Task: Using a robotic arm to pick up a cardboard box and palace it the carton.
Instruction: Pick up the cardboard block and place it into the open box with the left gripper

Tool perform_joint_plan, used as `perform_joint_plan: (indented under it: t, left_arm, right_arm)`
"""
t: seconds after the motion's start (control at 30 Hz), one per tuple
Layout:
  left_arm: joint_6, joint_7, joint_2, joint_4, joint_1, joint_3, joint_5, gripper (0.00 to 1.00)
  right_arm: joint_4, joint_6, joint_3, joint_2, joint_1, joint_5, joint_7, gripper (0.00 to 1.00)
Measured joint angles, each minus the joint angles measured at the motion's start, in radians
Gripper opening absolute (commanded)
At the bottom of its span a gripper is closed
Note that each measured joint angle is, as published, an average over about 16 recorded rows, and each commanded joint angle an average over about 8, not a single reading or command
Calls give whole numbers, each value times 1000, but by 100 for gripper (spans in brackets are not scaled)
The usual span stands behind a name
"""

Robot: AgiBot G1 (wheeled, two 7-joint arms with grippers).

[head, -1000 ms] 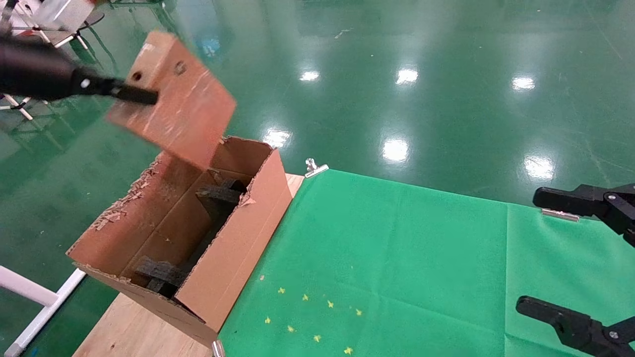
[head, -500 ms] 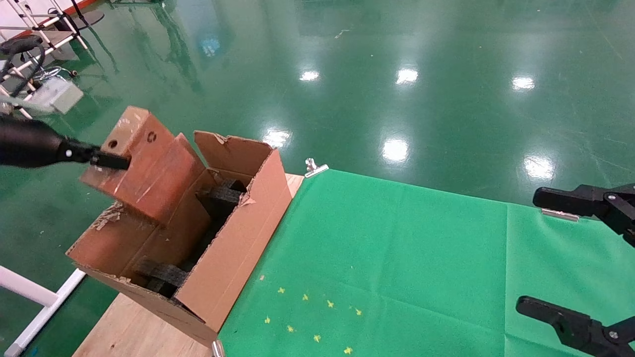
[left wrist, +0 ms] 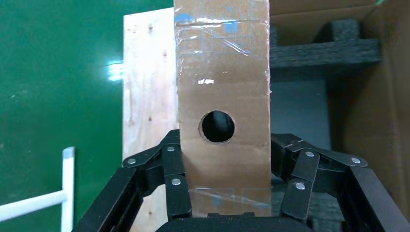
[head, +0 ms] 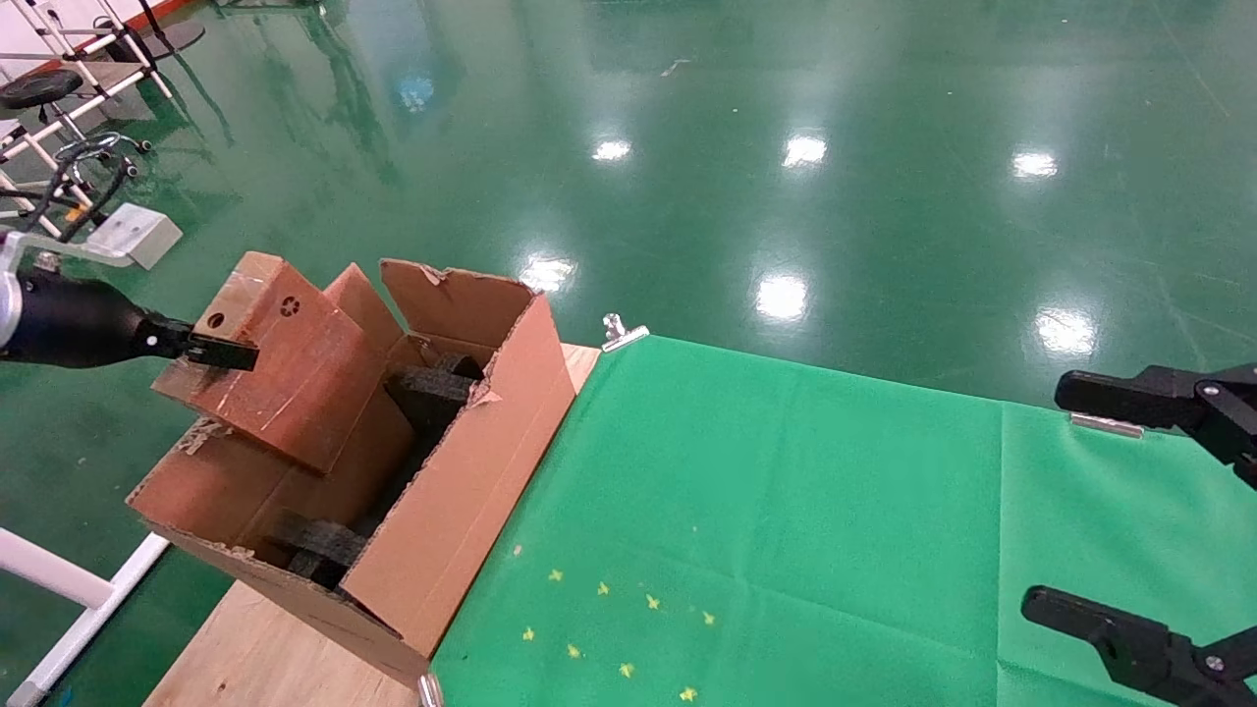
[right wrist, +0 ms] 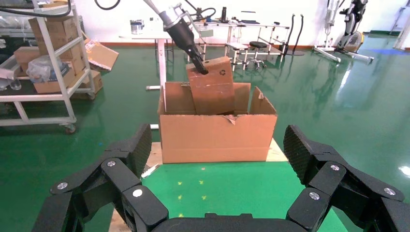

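The reddish-brown cardboard box (head: pixel 285 373) with a round hole is tilted, its lower end inside the large brown carton (head: pixel 471 471) and its upper end sticking out above the torn flaps. My left gripper (head: pixel 221 352) is shut on the box's upper end. In the left wrist view the fingers (left wrist: pixel 171 169) clamp both sides of the box (left wrist: pixel 222 87) below its hole. Black foam blocks (head: pixel 432 388) lie inside the carton. My right gripper (head: pixel 1090 511) is open and empty at the table's right edge. The right wrist view shows the carton (right wrist: pixel 217 137) and the box (right wrist: pixel 212 89).
The carton stands on the left end of a wooden table (head: pixel 265 658) beside a green cloth (head: pixel 786 511) held by metal clips (head: pixel 624 334). Small yellow stars (head: pixel 609 628) mark the cloth. A white frame (head: pixel 59 589) stands on the floor at the left.
My left gripper has moved down and slightly left with the box. The box went from high above the carton to having its lower end inside. The right arm has not moved.
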Motion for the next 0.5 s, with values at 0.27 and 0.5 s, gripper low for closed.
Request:
perform_joint_plan:
  t: [0.27,0.5]
  left_arm:
    - [-36,18,23,33,24,5,8,0]
    - [-21,18,48,44,18,27,39,0]
  right_arm:
    - [0,0,0,0,0,0,0,100]
    - [0,0,0,0,0,0,0,100]
